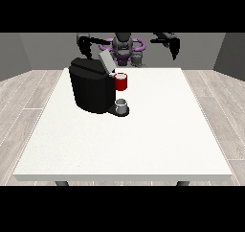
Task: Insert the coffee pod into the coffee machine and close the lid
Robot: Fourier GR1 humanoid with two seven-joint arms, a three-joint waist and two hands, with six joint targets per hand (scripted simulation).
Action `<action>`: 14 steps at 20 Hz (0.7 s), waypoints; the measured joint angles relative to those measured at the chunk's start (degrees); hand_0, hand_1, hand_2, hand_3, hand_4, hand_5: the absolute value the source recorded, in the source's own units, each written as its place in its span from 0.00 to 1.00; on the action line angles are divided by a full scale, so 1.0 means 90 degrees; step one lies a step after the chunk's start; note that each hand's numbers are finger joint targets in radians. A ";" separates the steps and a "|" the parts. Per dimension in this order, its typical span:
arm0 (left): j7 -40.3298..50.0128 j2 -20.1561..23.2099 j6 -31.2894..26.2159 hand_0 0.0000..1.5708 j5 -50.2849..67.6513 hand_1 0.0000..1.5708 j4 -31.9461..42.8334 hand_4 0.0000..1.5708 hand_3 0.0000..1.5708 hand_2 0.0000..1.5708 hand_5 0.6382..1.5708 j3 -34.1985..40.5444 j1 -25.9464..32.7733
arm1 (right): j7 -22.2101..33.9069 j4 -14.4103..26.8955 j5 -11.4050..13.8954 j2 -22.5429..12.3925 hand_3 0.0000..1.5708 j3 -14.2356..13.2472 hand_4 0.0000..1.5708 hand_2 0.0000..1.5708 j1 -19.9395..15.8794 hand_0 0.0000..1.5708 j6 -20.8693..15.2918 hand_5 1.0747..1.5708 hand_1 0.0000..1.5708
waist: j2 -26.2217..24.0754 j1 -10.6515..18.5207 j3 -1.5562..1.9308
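Observation:
A black coffee machine stands on the white table, left of its middle. Its grey lid is tilted up and open. A red thing at the machine sits at its front under the lid. Below it, a small grey thing rests on the machine's base; I cannot tell whether it is the pod. The hand at the view's left hangs above and behind the machine, holding nothing. The hand at the view's right is raised beyond the table's far edge, also holding nothing. Fingers of both hands point downward.
The robot's torso stands behind the far edge of the table. White tabletop stretches to the right of the machine and toward the camera. A wooden floor surrounds the table.

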 measured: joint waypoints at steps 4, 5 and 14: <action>0.0040 0.0142 0.0069 0.00 0.0064 0.00 -0.0248 0.00 0.00 0.00 1.00 -0.0031 0.0127 | -0.0067 0.0224 0.0134 0.0067 0.00 0.0089 0.00 0.00 -0.0336 0.00 -0.0020 1.00 0.00 | 0.0253 -0.0115 0.0001; 0.0041 0.0227 0.0058 0.00 0.0126 0.00 -0.0253 0.00 0.00 0.00 1.00 0.0019 0.0115 | -0.0045 0.0250 0.0161 0.0085 0.00 0.0129 0.00 0.00 -0.0419 0.00 0.0001 1.00 0.00 | 0.0307 -0.0169 0.0000; 0.0021 0.0393 0.0167 0.00 0.0294 0.00 -0.0701 0.00 0.00 0.00 1.00 -0.0105 0.0430 | -0.0325 0.0734 0.0324 0.0070 0.00 0.0093 0.00 0.00 -0.0918 0.00 0.0079 1.00 0.00 | 0.0547 -0.0218 -0.0012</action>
